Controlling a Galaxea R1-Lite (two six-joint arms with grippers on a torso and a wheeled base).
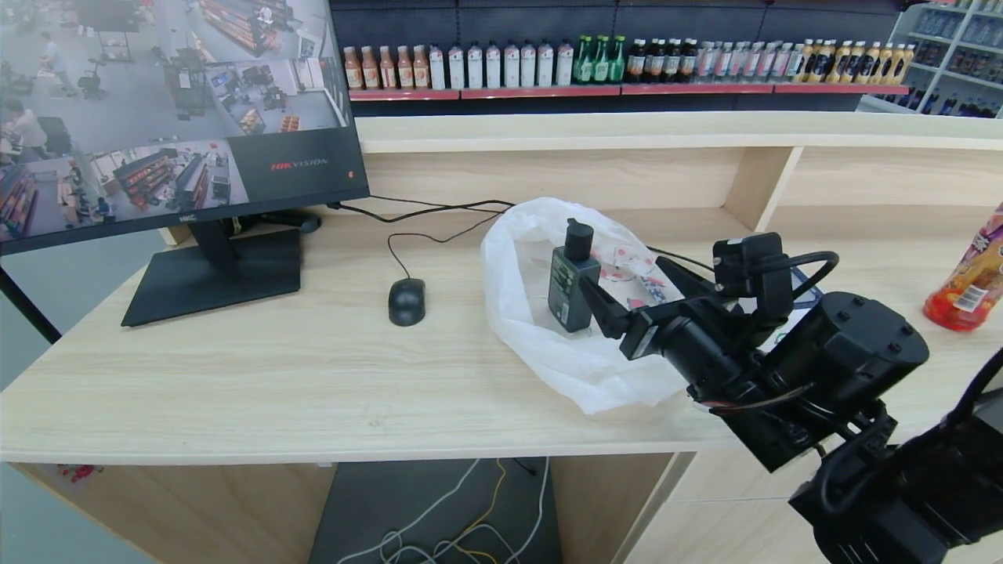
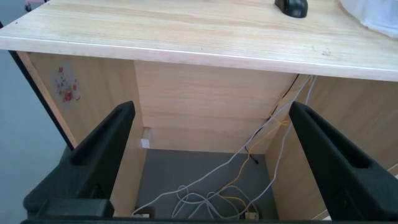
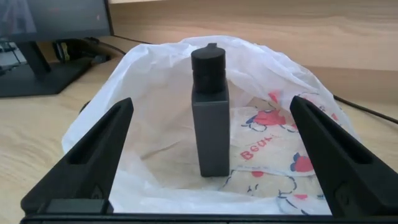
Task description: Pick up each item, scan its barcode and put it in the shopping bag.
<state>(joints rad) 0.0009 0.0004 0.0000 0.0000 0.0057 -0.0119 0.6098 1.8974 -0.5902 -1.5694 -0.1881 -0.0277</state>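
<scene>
Bottle [image 1: 572, 286] upright in bag [image 1: 548, 352], right tool [image 3: 211, 109] wide open facing it; left tool [image 2: 211, 112] wide at desk's front edge; mouse [image 1: 407, 301] near bag.

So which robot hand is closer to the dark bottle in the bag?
Right. The right hand is open beside the dark bottle; the left hand is away at the front edge of the desk.

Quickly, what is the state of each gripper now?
Left gripper: open, empty.
Right gripper: open, empty, at the shopping bag.
</scene>
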